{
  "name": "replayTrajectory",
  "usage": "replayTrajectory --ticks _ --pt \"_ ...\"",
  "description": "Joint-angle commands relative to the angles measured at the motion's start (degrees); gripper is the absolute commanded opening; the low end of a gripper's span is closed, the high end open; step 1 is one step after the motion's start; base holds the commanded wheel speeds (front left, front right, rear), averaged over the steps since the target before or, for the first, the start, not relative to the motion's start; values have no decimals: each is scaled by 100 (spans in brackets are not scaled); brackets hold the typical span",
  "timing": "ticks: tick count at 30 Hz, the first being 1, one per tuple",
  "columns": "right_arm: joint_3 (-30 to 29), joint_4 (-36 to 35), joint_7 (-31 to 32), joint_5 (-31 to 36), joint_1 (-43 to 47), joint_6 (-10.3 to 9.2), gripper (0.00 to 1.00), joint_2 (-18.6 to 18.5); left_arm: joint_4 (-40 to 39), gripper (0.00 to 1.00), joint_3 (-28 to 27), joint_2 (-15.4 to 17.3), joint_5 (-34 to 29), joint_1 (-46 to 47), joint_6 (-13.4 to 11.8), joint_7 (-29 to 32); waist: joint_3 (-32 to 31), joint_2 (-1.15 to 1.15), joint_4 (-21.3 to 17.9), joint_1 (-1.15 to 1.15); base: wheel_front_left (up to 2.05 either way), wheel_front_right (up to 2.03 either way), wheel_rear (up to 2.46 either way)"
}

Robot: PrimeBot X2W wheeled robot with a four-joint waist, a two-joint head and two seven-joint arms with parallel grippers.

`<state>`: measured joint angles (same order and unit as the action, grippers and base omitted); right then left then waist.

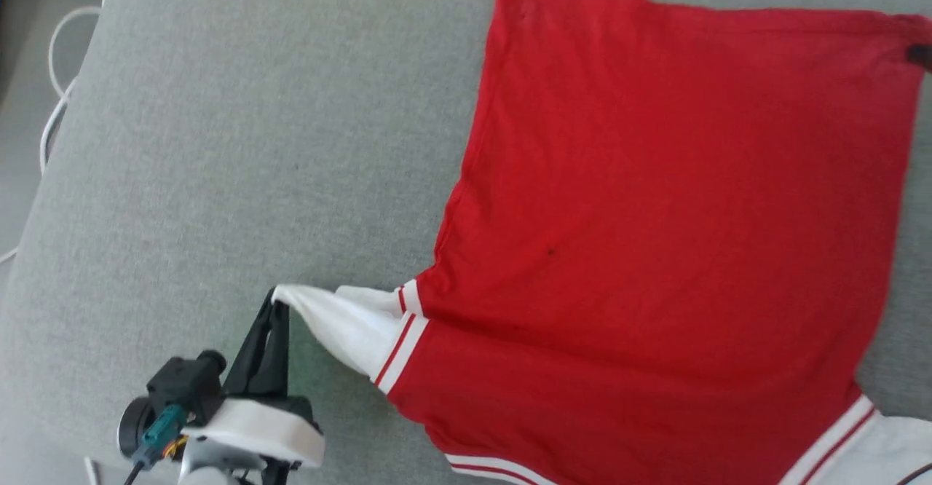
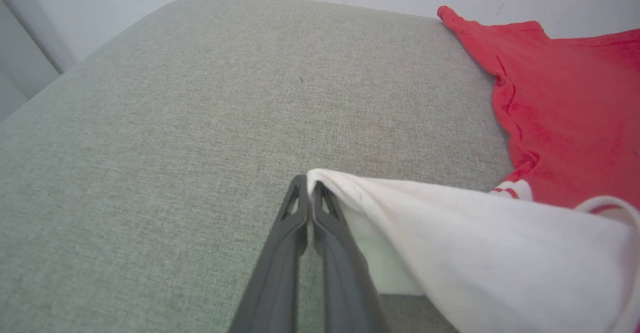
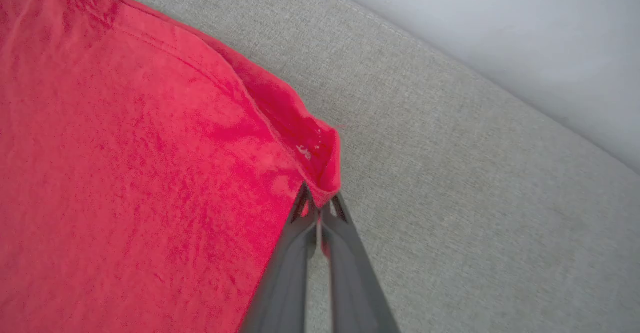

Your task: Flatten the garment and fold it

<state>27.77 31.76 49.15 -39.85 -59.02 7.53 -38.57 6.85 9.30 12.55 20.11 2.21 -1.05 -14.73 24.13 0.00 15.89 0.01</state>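
Two grippers hold the garment at different places. In the head view it lies plain red side up on the right half of the grey bench, and one hem corner reaches the far edge. Near the front edge, the left gripper has its fingers pressed together on the tip of the white sleeve, which is drawn out toward the left. In the left wrist view the closed fingers pinch the sleeve's folded edge. In the right wrist view the right gripper is closed on a red hem corner, which stands up a little.
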Motion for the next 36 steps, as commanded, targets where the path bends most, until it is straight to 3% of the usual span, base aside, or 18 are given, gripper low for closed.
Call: replayTrajectory --ticks 1,5,12,19,23,30,36 --pt "63 -56 -46 -56 104 -4 0 -47 26 0 -46 27 -41 -74 -1 -27 -508 0 -352 -1 0 0 0" --pt "536 -622 -199 -382 309 -4 0 -411 65 0 -159 95 -30 -348 -53 -27 -913 0 -611 -1 0 0 0" --pt "1011 -1787 -476 -980 1015 -4 0 -1450 64 0 -280 216 29 -765 -144 -7 -1368 0 -996 -1 0 0 0" --pt "1228 -2762 -745 -1459 2378 -4 0 -2484 32 0 -391 334 110 -1083 -204 33 -1652 0 -1294 -1 0 0 0" --pt "1277 -3062 -883 -1684 3359 -4 0 -2890 -5 0 -422 370 140 -1223 -241 54 -1758 0 -1426 -1 0 0 0" --pt "1334 -3152 -1225 -1984 5025 -4 0 -3015 -77 0 -406 400 162 -1353 -287 109 -1833 0 -1534 -1 0 0 0" --pt "1275 -2849 -1558 -1962 6040 -4 0 -2503 -106 0 -361 432 161 -1306 -284 143 -1779 0 -1497 -1 0 0 0"
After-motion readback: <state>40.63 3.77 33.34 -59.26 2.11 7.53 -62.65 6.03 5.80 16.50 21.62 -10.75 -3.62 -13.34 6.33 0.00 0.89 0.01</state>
